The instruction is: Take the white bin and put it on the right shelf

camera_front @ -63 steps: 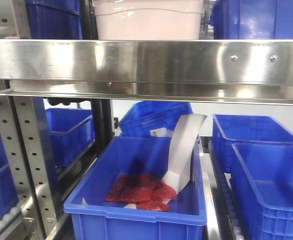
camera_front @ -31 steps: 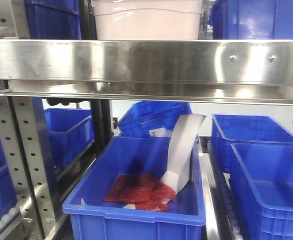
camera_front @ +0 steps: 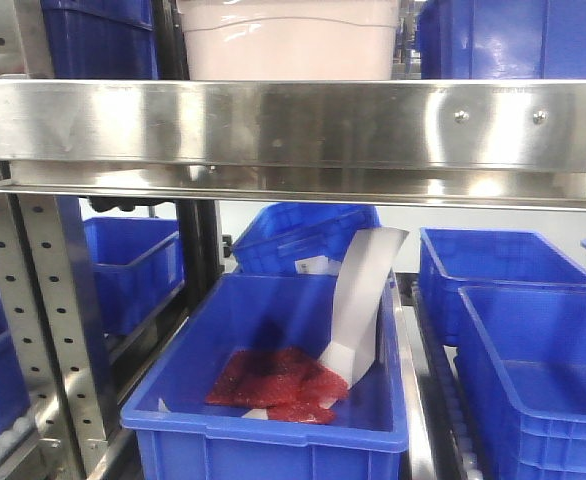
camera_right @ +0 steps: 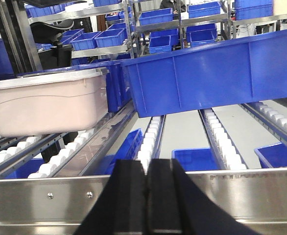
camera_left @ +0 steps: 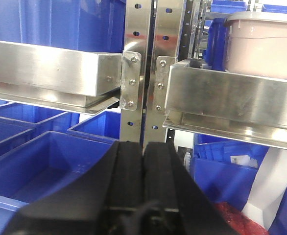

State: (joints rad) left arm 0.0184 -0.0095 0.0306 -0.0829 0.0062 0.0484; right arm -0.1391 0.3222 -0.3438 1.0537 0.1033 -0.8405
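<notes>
The white bin (camera_front: 288, 45) is a pale pinkish tub with a lipped lid, and it rests on the roller tracks of the right shelf, behind the shiny front rail (camera_front: 293, 125). The left wrist view has the bin (camera_left: 268, 44) at upper right above the rail (camera_left: 231, 98). In the right wrist view the bin (camera_right: 45, 105) stands at the left, past the rail (camera_right: 60, 196). My left gripper (camera_left: 143, 147) is shut on nothing, below the shelf and facing the perforated uprights. My right gripper (camera_right: 147, 164) is shut and empty, just in front of the rail.
Blue crates (camera_front: 488, 40) flank the bin on the shelf; one large one (camera_right: 207, 73) sits right of it. Below the shelf, a blue crate (camera_front: 263, 430) holds red packets and a white paper strip (camera_front: 358, 300). Perforated uprights (camera_front: 48, 320) stand at the left, with more crates (camera_front: 533, 370) at the right.
In the front view the whole scene has slid slightly left. The bin stays where it was on the shelf.
</notes>
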